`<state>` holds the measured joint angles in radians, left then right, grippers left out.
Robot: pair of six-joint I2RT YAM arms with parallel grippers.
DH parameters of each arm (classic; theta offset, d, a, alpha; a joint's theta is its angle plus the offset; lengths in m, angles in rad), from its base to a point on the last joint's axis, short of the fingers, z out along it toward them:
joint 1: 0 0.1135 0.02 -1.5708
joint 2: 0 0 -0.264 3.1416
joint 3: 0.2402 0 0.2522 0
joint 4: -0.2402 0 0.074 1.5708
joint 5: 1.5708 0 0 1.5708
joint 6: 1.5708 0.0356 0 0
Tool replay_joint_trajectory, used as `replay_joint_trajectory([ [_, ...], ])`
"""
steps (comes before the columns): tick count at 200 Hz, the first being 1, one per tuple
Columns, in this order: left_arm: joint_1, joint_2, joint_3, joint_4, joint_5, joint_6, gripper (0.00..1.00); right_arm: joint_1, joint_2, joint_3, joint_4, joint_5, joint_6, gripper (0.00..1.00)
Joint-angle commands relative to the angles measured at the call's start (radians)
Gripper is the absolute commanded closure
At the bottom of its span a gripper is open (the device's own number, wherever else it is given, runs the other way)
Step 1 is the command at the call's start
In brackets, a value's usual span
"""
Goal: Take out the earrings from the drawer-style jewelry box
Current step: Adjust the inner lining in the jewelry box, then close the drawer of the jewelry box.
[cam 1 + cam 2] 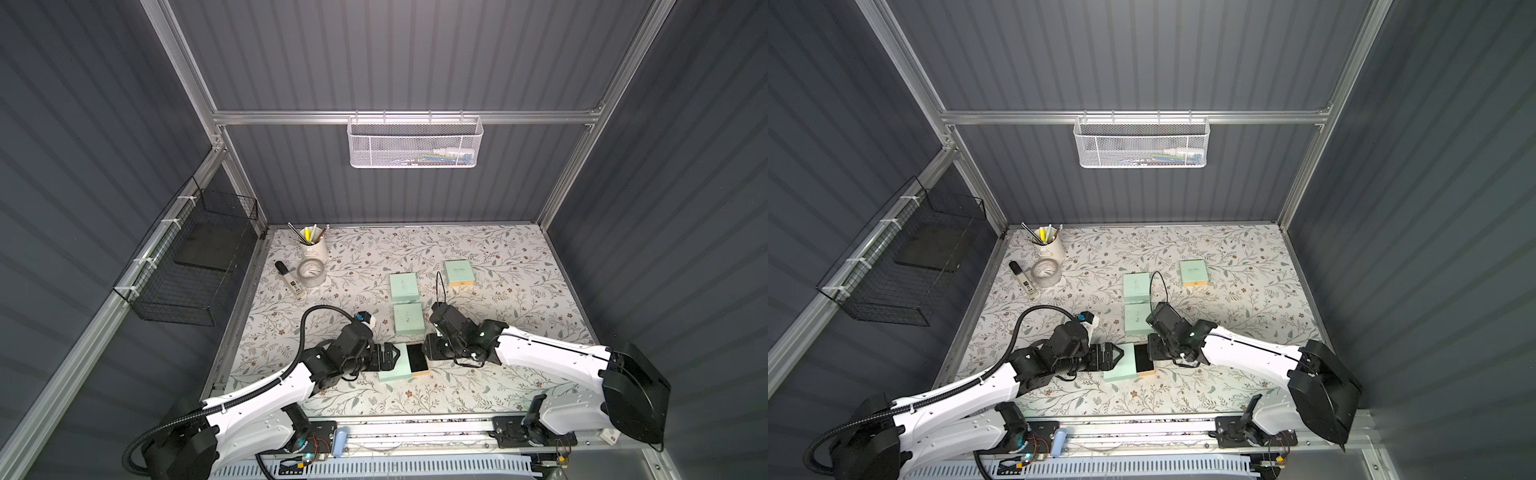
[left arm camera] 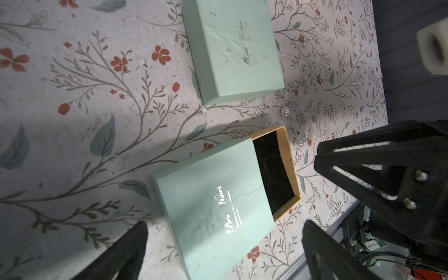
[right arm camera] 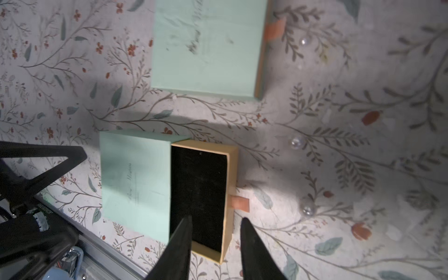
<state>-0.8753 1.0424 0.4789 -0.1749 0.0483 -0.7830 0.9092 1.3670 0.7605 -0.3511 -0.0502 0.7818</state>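
Note:
The jewelry box [image 1: 392,369] lies near the front edge, a mint sleeve [image 3: 135,179] with its tan drawer [image 3: 230,169] slid partly out, showing black lining [image 2: 272,169]. Three pearly round earrings lie on the mat beyond the drawer's end: [image 3: 297,142], [image 3: 308,209], [image 3: 305,41]; two show in the left wrist view [image 2: 285,111], [image 2: 300,143]. My right gripper [image 3: 217,225] hangs over the drawer's end wall, fingers apart, holding nothing; an orange pull tab [image 3: 240,203] sticks out beside it. My left gripper [image 2: 224,244] stands wide open at the sleeve's other end [image 1: 395,356].
Three more mint boxes sit further back [image 1: 403,287], [image 1: 409,318], [image 1: 458,273]. A pen cup [image 1: 313,245], a round dish [image 1: 311,272] and a tube [image 1: 289,280] stand at the back left. A white basket [image 1: 415,141] and a black wire basket [image 1: 187,266] hang on the walls.

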Motion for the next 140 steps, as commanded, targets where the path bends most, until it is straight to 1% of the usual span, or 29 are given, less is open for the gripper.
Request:
replay_joint_trajectory([
  [1, 0.007, 0.036, -0.014, 0.031, 0.041, -0.009, 0.00, -0.001, 0.009, -0.020, 0.066, -0.056, 0.026, 0.51],
  [12, 0.007, 0.054, -0.011, 0.043, 0.047, -0.010, 0.00, -0.004, 0.016, -0.031, 0.095, -0.073, 0.035, 0.47],
  [35, 0.006, 0.078, -0.009, 0.066, 0.060, -0.006, 0.00, -0.013, 0.037, -0.045, 0.144, -0.108, 0.045, 0.43],
  [69, 0.006, 0.117, 0.005, 0.085, 0.077, 0.003, 0.00, -0.024, 0.085, -0.061, 0.207, -0.160, 0.056, 0.43],
  [140, 0.006, 0.176, -0.006, 0.167, 0.130, 0.000, 0.00, -0.024, 0.118, -0.100, 0.347, -0.238, 0.097, 0.43],
])
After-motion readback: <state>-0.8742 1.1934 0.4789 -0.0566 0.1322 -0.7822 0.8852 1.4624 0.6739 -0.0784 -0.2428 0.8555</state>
